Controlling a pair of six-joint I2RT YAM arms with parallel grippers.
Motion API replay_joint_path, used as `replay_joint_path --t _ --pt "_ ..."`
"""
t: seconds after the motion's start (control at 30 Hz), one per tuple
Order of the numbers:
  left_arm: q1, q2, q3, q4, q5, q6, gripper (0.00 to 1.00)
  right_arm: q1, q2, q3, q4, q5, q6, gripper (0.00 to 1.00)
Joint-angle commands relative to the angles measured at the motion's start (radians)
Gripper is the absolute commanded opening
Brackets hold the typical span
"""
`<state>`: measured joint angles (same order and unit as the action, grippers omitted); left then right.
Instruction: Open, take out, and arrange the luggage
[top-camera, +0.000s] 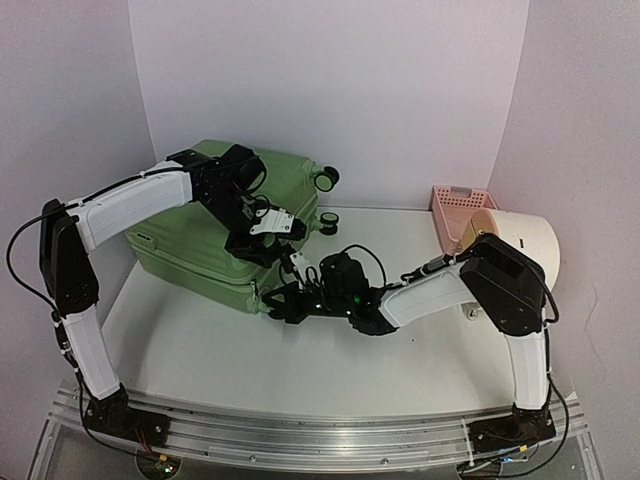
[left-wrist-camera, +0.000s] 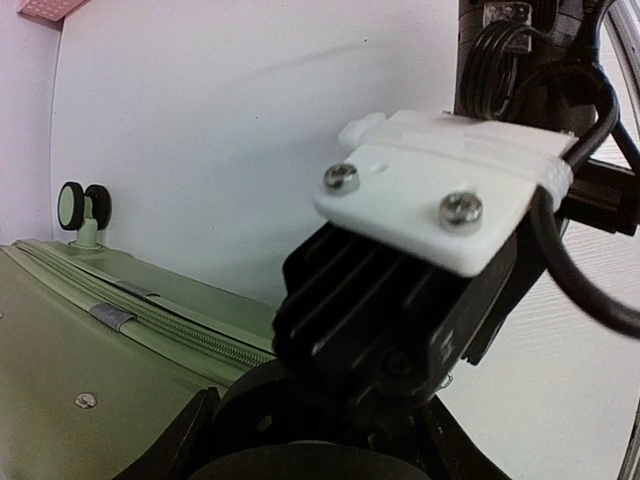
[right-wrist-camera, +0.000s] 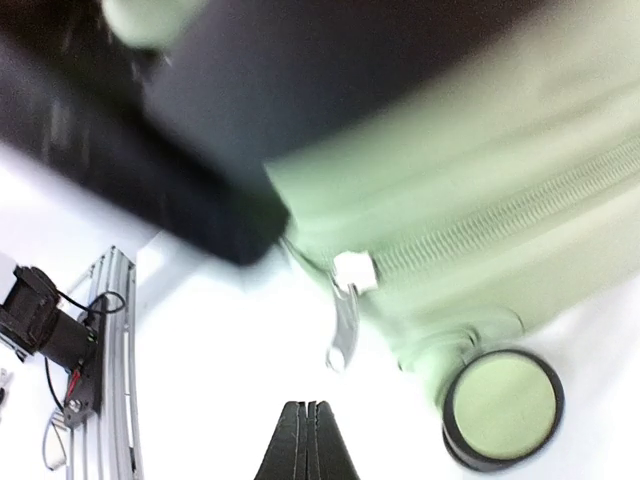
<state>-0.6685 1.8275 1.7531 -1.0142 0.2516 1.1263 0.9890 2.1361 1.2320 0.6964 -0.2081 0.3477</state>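
A light-green ribbed suitcase lies flat and closed on the left half of a white table. Two of its black-and-green wheels point to the right. Well to the right, against the wall, stand a pink slotted basket and a cream drum lying on its side.

The left arm reaches over the top of the suitcase, and the left gripper hangs at the case's right-hand edge. From above, its fingers cannot be made out. In the left wrist view, a black finned block topped by a white plate with two screws fills the middle and hides the fingertips. This gripper is apart, but it is not possible to tell whether it touches the case. The zipper runs along the green shell at lower left of that view.

The right arm stretches low across the table to the suitcase's near right corner. In the blurred right wrist view, the right gripper has its two fingers pressed together with nothing between them. A silver zipper pull hangs just above the tips, not touching them. One wheel sits to the right of the pull.
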Motion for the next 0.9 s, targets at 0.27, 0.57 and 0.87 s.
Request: replay_joint_path --t 0.27,0.57,0.87 --pt "0.055 0.042 0.043 -0.085 0.057 -0.005 0.0 -0.043 -0.011 0.027 0.118 0.072 -0.049 0.0" --pt "0.054 0.031 0.044 0.037 0.029 -0.059 0.0 -0.032 0.026 -0.053 0.346 -0.04 0.071 0.44" --pt "0.054 0.02 0.068 0.083 0.054 -0.076 0.0 -0.027 0.159 0.05 0.351 -0.064 0.207 0.47"
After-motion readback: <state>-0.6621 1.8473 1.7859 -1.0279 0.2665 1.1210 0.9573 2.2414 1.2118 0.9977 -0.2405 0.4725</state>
